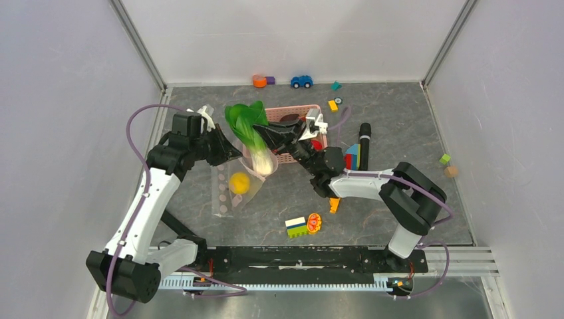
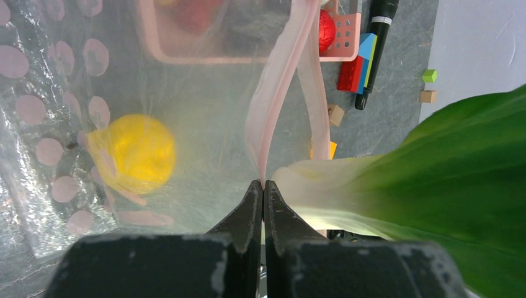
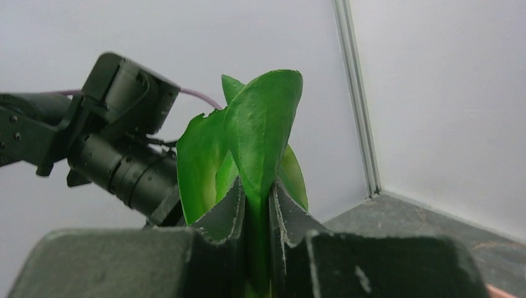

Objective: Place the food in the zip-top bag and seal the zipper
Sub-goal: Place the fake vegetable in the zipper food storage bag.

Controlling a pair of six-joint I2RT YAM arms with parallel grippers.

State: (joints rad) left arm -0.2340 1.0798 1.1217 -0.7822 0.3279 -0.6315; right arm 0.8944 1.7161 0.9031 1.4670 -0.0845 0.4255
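Note:
The clear zip-top bag (image 1: pixel 226 193) lies on the mat with its mouth lifted, and a yellow citrus (image 1: pixel 239 183) is inside it. My left gripper (image 1: pixel 229 150) is shut on the pale pink zipper (image 2: pixel 279 81) at the bag's mouth edge (image 2: pixel 263 184). The citrus (image 2: pixel 133 152) shows through the plastic (image 2: pixel 205 112). My right gripper (image 1: pixel 264 136) is shut on a green leaf of the bok choy (image 1: pixel 247 123), whose white stem end (image 1: pixel 263 161) points down at the bag's mouth. In the right wrist view the leaf (image 3: pixel 260 124) is pinched between the fingers (image 3: pixel 255 195). The bok choy (image 2: pixel 434 167) lies beside the left fingers.
The pink lattice basket (image 1: pixel 296 109) behind the bag holds red and dark fruit (image 2: pixel 327 31). A black marker (image 1: pixel 364 143), coloured blocks (image 1: pixel 352 157), a green-and-white block (image 1: pixel 296 227), an orange piece (image 1: pixel 314 222), a blue toy car (image 1: pixel 301 81) and small cubes (image 1: pixel 445 159) lie around. Walls enclose three sides.

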